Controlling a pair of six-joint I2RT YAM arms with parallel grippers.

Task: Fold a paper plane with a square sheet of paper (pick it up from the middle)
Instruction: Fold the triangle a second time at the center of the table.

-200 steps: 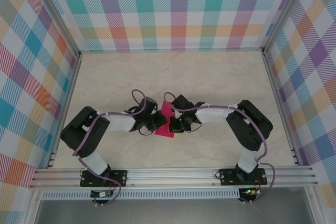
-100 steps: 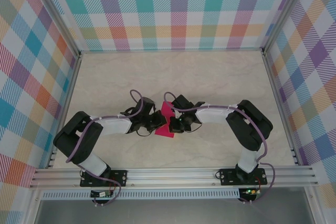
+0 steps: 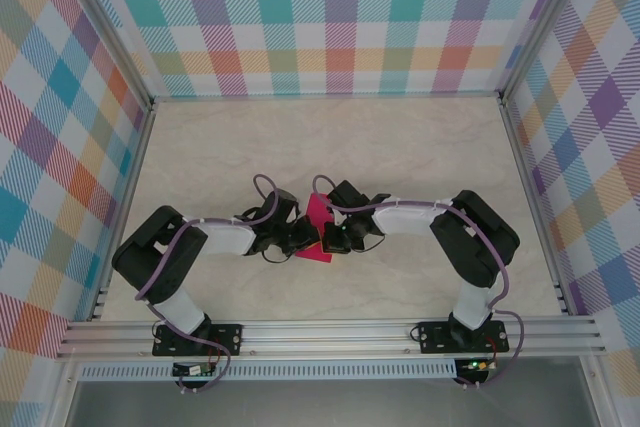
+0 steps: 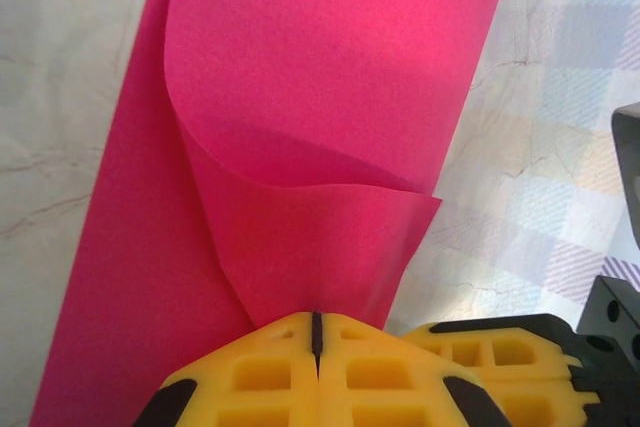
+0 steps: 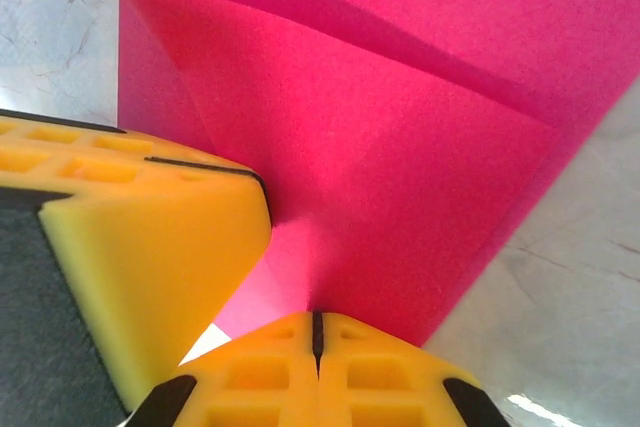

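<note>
Holds the paper (image 4: pixel 330 67) in both end effectors near the middle of the table (image 3: pixel 420 157), between the two inward-bent arms. Grips a raised flap with the left end effector (image 4: pixel 316 322), shut tight down to a thin dark seam between the yellow pads (image 4: pixel 250 372). Leaves the rest of the paper flat on the table as a long strip, with the flap curling up from it into the pinch. Grips likewise with the right end effector (image 5: pixel 316 319), closed to the same thin seam, with pink folds rising straight out of it. Sets the two end effectors just beside each other, tips facing across the paper. From above, hides both pinch points under the black wrists and shows pink beyond and nearer than them
</note>
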